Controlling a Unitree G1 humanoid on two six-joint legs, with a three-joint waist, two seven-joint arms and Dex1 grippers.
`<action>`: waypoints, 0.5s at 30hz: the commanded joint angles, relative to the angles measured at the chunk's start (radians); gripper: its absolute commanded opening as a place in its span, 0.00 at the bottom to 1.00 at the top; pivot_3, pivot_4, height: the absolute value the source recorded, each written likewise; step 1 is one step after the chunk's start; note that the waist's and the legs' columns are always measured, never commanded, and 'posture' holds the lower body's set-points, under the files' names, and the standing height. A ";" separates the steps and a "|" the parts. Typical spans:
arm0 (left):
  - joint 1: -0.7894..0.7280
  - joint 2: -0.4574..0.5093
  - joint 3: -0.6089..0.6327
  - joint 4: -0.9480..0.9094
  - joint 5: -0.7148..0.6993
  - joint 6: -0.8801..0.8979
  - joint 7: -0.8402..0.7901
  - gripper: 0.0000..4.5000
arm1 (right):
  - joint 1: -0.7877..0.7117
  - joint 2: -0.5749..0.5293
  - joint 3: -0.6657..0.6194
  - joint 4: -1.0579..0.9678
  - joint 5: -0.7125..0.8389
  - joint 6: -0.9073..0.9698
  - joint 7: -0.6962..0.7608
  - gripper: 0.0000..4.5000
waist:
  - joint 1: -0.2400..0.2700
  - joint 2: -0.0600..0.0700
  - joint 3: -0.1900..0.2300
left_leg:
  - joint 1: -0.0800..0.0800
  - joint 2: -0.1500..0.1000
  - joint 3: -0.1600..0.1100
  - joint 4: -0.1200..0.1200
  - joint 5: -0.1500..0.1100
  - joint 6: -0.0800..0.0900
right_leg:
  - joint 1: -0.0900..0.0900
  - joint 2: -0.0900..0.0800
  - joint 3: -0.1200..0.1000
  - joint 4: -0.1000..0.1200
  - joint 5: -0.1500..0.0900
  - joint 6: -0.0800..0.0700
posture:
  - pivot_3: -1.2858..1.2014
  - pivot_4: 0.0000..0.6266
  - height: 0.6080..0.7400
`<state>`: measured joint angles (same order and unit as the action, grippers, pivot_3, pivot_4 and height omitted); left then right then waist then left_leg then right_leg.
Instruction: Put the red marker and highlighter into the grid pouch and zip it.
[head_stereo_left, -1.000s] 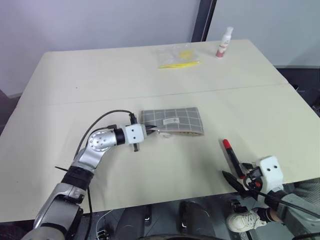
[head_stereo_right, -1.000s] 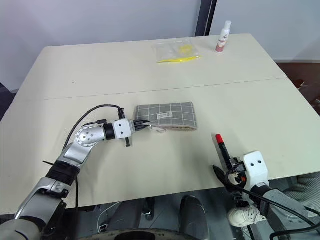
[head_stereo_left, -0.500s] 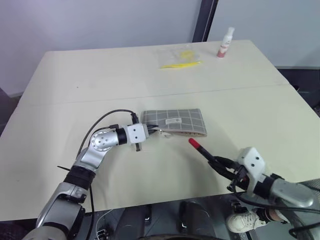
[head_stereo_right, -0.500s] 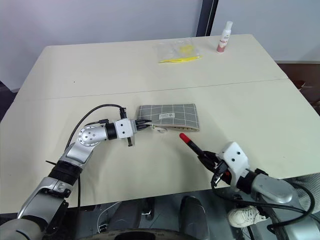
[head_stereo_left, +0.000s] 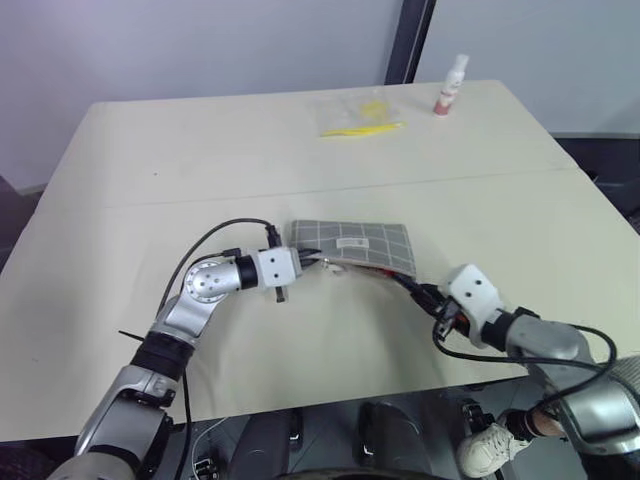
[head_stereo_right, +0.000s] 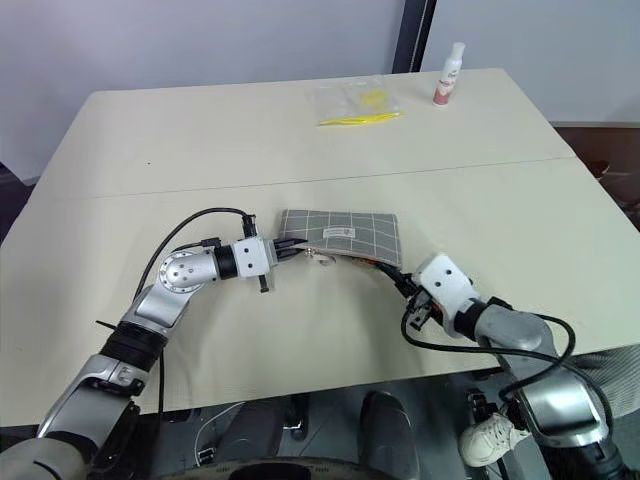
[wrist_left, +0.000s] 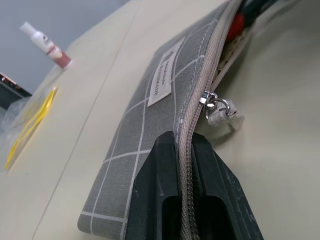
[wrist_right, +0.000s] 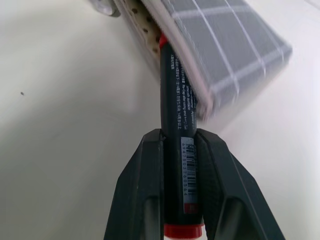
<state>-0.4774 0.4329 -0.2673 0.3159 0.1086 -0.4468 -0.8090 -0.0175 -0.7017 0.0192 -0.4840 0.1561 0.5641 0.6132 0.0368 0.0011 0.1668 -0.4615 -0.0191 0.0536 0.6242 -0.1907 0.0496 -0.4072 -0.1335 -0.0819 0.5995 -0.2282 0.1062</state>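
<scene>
While the left end effector (head_stereo_left: 303, 262) is pinching the zipper edge of the grid pouch (head_stereo_left: 362, 244) lying mid-table (head_stereo_left: 150, 210), the right end effector (wrist_right: 178, 145) is gripping the red marker (wrist_right: 173, 100), whose front end is entering the pouch's open mouth. A clear bag (head_stereo_left: 358, 113) and a small bottle (head_stereo_left: 450, 85) are sitting at the far edge.

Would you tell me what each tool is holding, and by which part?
Left tool pinches the pouch by its zipper edge; right tool grips the marker near its rear end.
</scene>
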 joint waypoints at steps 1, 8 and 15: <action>-0.022 -0.008 -0.029 -0.055 0.001 -0.017 -0.020 0.00 | -0.111 -0.020 0.084 -0.031 -0.062 0.019 0.008 0.08 | 0.001 0.000 0.000 | 0.000 0.000 0.000 0.000 0.000 0.000 | 0.000 0.000 0.000 0.000 0.000 0.000 | 0.52 0.24 1.00; -0.050 -0.042 -0.058 -0.068 -0.006 0.010 -0.046 0.00 | -0.305 -0.001 0.300 0.056 -0.223 0.035 0.007 0.08 | 0.004 0.000 0.000 | -0.003 0.000 0.000 0.003 -0.001 0.002 | -0.001 0.000 -0.002 0.000 0.000 0.000 | 0.52 0.24 1.00; -0.040 -0.045 -0.042 -0.091 -0.028 0.038 -0.050 0.00 | -0.395 -0.044 0.414 0.204 -0.422 -0.208 0.013 0.08 | 0.002 0.000 0.000 | -0.002 0.000 0.000 0.005 -0.001 0.002 | 0.000 0.000 -0.002 0.001 0.001 0.001 | 0.52 0.24 1.00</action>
<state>-0.5136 0.3933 -0.3130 0.2884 0.1111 -0.3975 -0.8539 -0.4024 -0.7335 0.4237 -0.2918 -0.2190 0.4279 0.6323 0.0390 0.0014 0.1669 -0.4640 -0.0193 0.0536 0.6291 -0.1911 0.0524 -0.4074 -0.1333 -0.0839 0.6001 -0.2276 0.1069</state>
